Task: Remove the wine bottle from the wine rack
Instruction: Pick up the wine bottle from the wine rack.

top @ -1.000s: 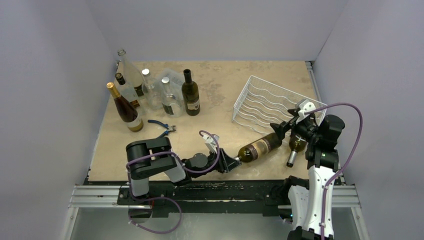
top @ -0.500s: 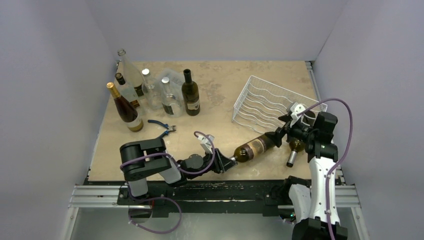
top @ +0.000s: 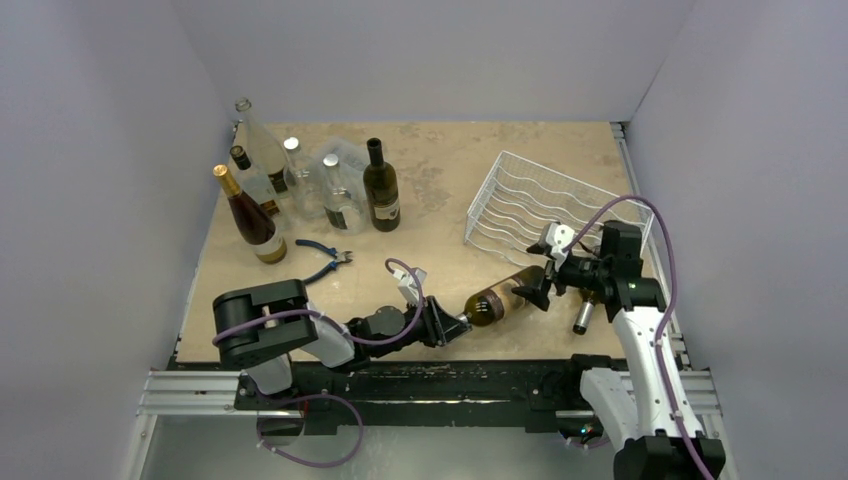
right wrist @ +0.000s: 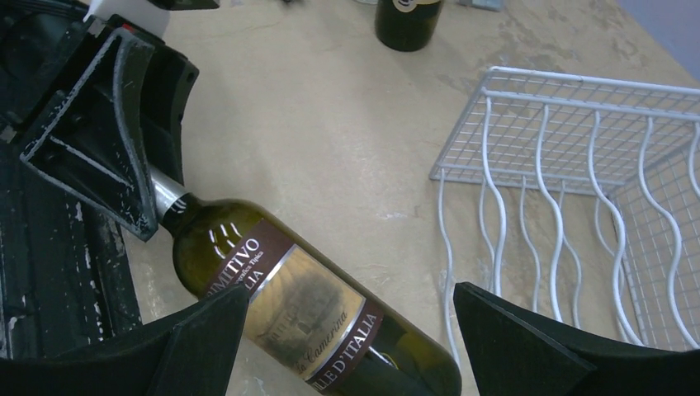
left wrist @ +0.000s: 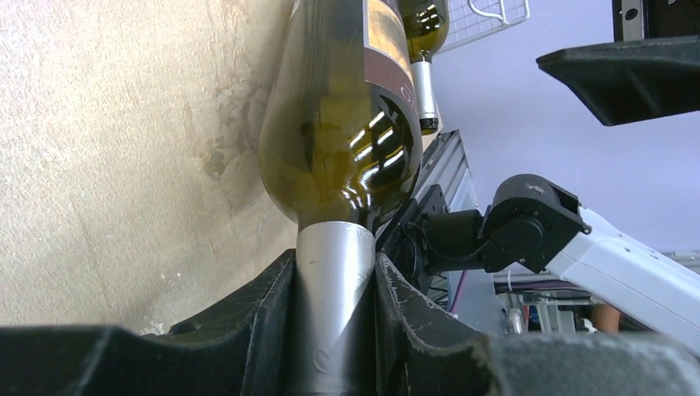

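- Beige table point(top: 440, 180), grey walls.
- The bottle point(top: 500, 297) lies just in front of the rack point(top: 520, 205), off it.
- My left fingers point(left wrist: 264, 330) clamp its neck.
- My right fingers point(right wrist: 198, 338) gape wide astride its body, empty.

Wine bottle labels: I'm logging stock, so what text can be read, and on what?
"IMITIVO", start hidden: wine bottle, upper label band.
"LIA", just beneath it.
"LLE D'ITALIA", start hidden: same label, lower band.
Script between them: blurred.
Standing bottles' labels: too small.
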